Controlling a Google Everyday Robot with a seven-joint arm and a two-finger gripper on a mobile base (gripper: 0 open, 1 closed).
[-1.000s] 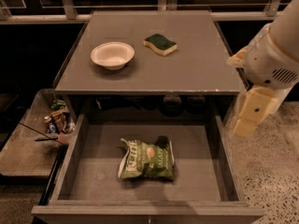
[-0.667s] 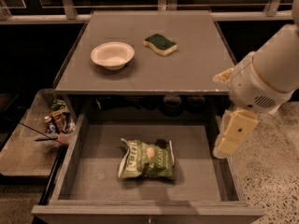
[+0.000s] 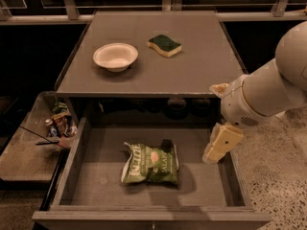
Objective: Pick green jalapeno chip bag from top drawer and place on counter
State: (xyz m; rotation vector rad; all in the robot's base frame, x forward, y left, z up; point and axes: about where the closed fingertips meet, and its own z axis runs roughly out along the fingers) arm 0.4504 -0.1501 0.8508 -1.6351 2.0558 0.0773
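The green jalapeno chip bag [image 3: 150, 164] lies flat on the floor of the open top drawer [image 3: 96, 183], a little forward of the middle, with its white lettering facing up. Nothing touches it. A small dark thing sits at the bag's far edge; what it is cannot be told.

The gripper [image 3: 213, 153] hangs over the drawer's right side, close to the right wall and well apart from the bag, pointing down and towards it. It carries nothing, and it is set fully open.

Above the drawer, the counter [image 3: 201, 75] holds a white bowl [image 3: 115, 56] and a green-and-yellow sponge [image 3: 164, 45], with bare surface towards the front and right. A lower side tray [image 3: 24, 157] of clutter stands to the left.

The step in hand seems to be the approach: the bag is not yet grasped. The next move calls for travel left across the drawer and a descent onto the crinkled foil, keeping off the drawer walls and the counter's front edge.
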